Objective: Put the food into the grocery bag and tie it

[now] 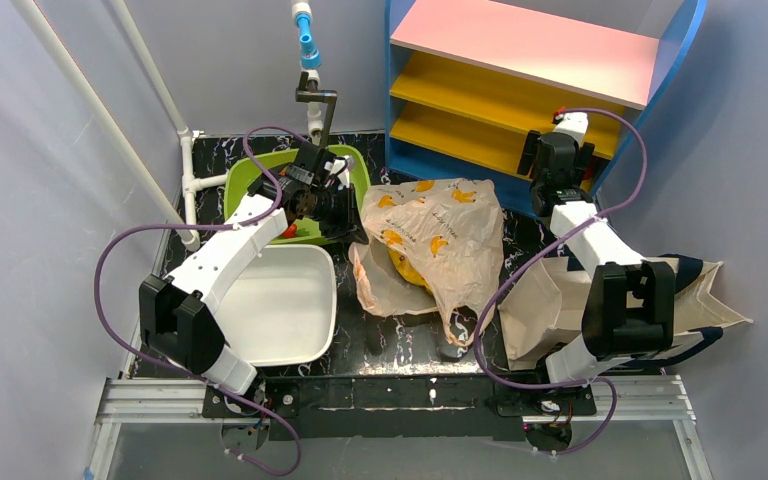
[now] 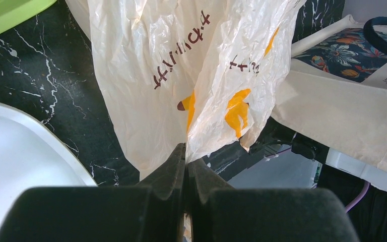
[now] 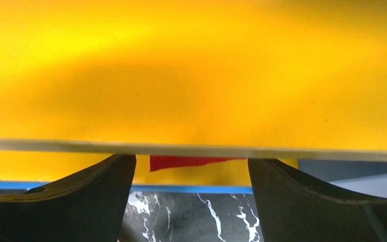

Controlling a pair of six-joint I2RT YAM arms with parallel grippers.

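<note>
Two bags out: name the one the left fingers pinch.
The thin banana-printed plastic bag, caught between the shut left fingers; the cream canvas tote lies untouched.

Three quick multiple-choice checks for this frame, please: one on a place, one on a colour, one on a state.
1. Where is the bag?
A. between the green bin and the tote
B. inside the white tub
C. under the tote

2. What colour is the top shelf board?
A. yellow
B. blue
C. pink

3. The right gripper is:
A. shut on the bag
B. open, holding nothing
C. shut on the tote

Answers:
1 A: the top view shows the bag lying between the two.
2 C: the uppermost board is plainly pink, and the boards below it are yellow.
3 B: in the right wrist view its jaws stand wide apart with nothing gripped.
</note>
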